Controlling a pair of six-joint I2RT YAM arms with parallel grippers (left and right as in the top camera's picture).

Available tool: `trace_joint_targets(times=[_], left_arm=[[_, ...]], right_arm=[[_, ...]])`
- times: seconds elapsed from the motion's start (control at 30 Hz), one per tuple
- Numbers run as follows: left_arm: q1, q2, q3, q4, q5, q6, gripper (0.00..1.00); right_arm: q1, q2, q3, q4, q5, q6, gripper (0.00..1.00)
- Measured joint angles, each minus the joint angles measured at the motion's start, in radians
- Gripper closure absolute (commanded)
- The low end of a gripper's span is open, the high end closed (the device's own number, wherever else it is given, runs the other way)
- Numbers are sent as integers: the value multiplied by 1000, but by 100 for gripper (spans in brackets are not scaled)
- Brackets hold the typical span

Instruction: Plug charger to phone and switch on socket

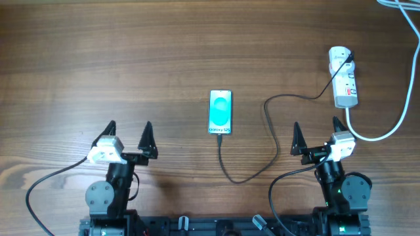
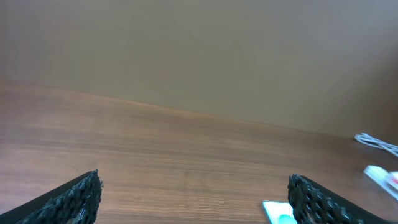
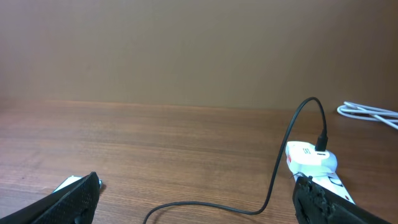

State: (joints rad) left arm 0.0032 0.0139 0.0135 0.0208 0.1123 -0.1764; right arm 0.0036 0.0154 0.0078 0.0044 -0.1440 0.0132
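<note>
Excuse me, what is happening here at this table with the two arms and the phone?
Nothing is being handled at this moment. Both arms sit at the near edge of the table. The left gripper and the right gripper are open and empty. The phone lies between them with its screen lit. The charger runs from the socket in a loop to the phone's near edge; whether its tip is plugged in, I cannot tell.

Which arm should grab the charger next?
Right, probably: the charger loops close by the open right fingers, and the socket lies on that side too. The left fingers are farther from it.
</note>
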Motion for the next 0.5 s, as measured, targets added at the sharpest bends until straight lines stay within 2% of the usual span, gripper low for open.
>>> trace_joint_targets(times=[0.2, 0.5], left_arm=[[0, 0, -3, -90, -85, 14, 0], [0, 0, -3, -92, -108, 192, 0]], right_arm=[[0, 0, 0, 0, 0, 0, 0], [0, 0, 0, 0, 0, 0, 0]])
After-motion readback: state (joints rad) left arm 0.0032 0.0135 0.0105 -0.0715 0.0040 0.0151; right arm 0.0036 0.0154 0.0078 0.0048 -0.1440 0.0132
